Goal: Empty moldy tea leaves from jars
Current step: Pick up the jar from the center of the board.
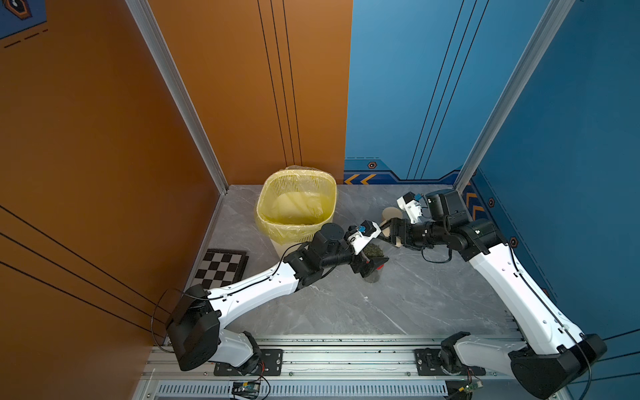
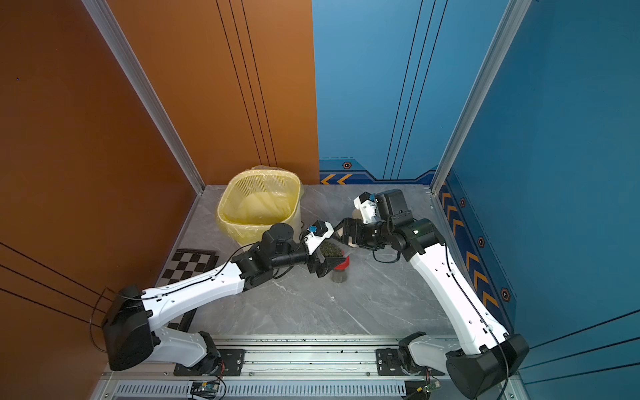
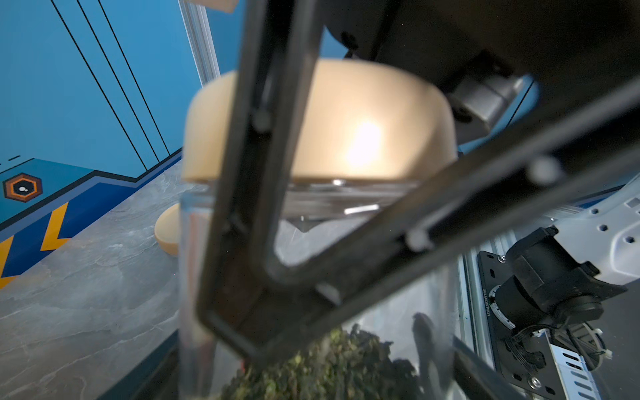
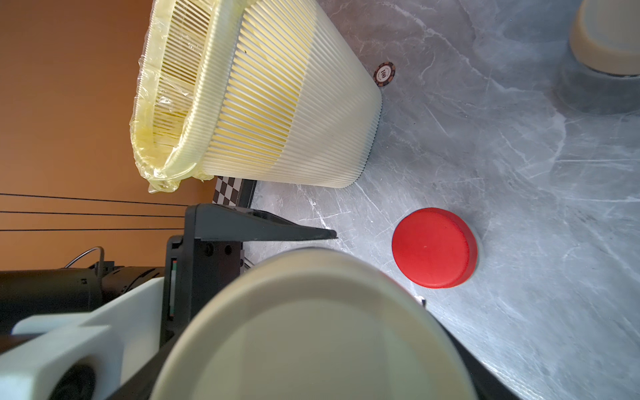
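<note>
A clear glass jar [image 3: 391, 311] with a beige lid [image 3: 363, 121] hangs between both arms, right of the bin. Dark green tea leaves [image 3: 329, 367] lie in a clump inside it and also show in a top view [image 1: 373, 249]. My left gripper [image 1: 374, 258] has its jaws open round the glass body. My right gripper [image 1: 389, 235] is shut on the beige lid [image 4: 311, 329]; one of its fingers [image 3: 242, 207] crosses the left wrist view. A second jar with a red lid [image 4: 433, 247] stands on the table just below. A third, beige-lidded jar [image 1: 389, 212] stands behind.
A cream slatted bin [image 1: 263, 197] lined with a yellow bag stands at the back left. A chessboard [image 1: 221, 266] lies by the orange wall under my left arm. A small poker chip [image 4: 384, 73] sits at the bin's foot. Walls close in on both sides.
</note>
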### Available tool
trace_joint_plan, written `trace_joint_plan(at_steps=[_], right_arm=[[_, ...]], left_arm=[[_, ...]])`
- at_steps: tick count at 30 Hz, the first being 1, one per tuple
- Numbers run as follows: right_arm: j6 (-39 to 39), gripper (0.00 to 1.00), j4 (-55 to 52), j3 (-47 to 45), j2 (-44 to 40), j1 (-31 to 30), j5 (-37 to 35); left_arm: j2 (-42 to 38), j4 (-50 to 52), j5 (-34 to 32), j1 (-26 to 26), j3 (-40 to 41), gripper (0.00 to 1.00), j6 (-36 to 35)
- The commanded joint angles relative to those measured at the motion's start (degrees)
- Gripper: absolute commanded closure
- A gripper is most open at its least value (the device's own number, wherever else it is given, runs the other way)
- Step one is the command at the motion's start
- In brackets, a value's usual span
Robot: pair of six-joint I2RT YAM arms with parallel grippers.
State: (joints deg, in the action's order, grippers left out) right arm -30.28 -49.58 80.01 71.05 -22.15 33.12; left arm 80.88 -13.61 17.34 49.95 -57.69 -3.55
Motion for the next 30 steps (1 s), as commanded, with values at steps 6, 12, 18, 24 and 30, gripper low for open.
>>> trace_joint_plan(at_steps=[6, 12, 18, 24, 30], right_arm=[[-1.8, 0.56, 3.7, 0.26, 0.0, 0.36, 3.88], [-1.62, 0.56, 3.7, -0.29, -0.01, -0.17, 2.61], [-1.37, 0.56, 3.7, -0.09, 0.3, -1.53, 1.28], [-1.45, 0.56, 3.62, -0.25, 0.21, -2.28, 0.54], [-1.48, 0.56, 3.53, -0.62, 0.2, -3.2, -0.38]], left_arm=[[0.15, -3.45, 2.17, -0.95, 1.44, 0.06, 0.28], [0.07, -3.99, 1.66, -1.15, 1.91, 0.05, 0.84], [-0.29, -4.47, 1.46, -1.27, 2.91, 0.06, 0.99], [-0.56, -7.72, 1.37, -1.37, 5.07, 0.06, 1.66], [-1.73, -9.4, 0.5, -1.48, 6.71, 0.06, 1.96]])
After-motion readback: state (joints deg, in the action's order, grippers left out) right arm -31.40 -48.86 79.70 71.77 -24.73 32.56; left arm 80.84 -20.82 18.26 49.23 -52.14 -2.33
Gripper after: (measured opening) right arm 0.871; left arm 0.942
